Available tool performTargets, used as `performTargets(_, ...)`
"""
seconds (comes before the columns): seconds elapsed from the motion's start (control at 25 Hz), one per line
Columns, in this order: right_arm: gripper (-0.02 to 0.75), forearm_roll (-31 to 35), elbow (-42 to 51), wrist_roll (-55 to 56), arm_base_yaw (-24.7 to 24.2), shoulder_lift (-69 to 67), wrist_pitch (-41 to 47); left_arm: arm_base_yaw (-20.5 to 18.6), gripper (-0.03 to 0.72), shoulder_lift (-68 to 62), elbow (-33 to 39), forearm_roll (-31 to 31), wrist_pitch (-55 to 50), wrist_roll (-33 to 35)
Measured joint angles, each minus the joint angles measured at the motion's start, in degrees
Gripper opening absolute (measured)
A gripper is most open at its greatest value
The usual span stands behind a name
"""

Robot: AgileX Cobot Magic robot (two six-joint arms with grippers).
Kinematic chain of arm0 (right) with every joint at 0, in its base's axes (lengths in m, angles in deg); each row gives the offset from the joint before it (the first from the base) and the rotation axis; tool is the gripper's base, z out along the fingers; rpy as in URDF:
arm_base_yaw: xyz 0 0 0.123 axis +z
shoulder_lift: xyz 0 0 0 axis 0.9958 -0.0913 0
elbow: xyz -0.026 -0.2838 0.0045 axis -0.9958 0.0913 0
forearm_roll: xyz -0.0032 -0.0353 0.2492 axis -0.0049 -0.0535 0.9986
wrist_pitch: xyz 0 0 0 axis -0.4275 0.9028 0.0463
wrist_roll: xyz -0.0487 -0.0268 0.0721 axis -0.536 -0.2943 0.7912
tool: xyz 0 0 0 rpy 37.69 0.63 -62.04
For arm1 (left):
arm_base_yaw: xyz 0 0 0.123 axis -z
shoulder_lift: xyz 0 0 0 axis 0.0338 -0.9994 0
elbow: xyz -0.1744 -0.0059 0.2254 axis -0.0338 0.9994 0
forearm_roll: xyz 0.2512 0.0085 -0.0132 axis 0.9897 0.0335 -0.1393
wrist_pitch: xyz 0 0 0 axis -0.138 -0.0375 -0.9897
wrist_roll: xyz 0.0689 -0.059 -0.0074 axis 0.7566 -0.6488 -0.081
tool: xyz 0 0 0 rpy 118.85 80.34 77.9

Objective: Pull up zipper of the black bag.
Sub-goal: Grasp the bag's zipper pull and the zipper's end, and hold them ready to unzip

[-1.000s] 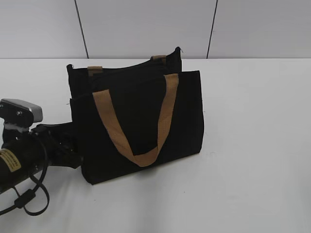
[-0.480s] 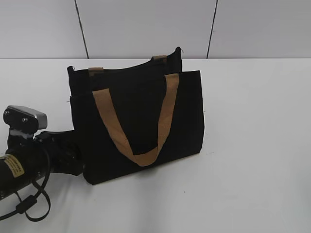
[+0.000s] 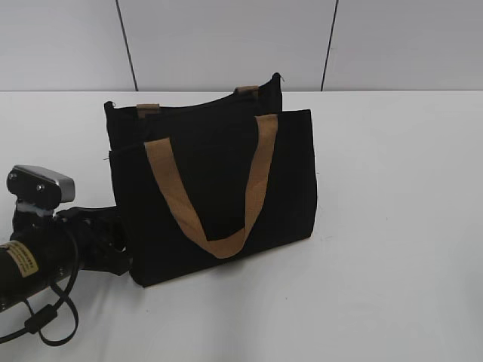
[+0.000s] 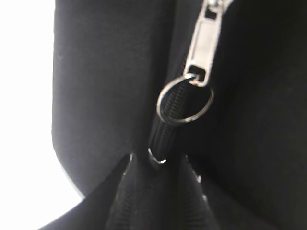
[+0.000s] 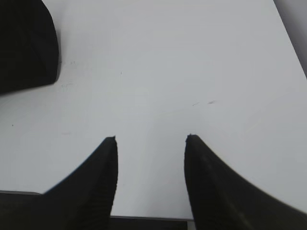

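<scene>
The left end effector (image 4: pixel 152 160), pressed together on the zipper (image 4: pixel 165 129) of the black bag (image 3: pixel 215 188), should pull straight along it, while the right end effector (image 5: pixel 151 139) stands spread over the bench (image 5: pixel 168 62).

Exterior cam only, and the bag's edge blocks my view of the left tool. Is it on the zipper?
Observer: Yes. In the left wrist view the left tool is closed on the zipper line, just below the ring.
Operator: Gripping the pull tab?
Observer: No. The silver pull tab sits clear of the fingertips, untouched.
Operator: The right tool isn't in my frame.
Observer: The right tool is open over bare table, holding nothing.
</scene>
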State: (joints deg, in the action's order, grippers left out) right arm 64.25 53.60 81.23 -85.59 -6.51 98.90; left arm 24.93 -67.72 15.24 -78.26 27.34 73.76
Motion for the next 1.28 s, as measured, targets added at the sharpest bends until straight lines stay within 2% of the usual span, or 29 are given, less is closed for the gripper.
performTargets(1.28,0.360,0.00,0.00,0.00,0.00,0.00,0.00,0.00,0.230,0.50,-0.93,0.42,-0.26,0.00)
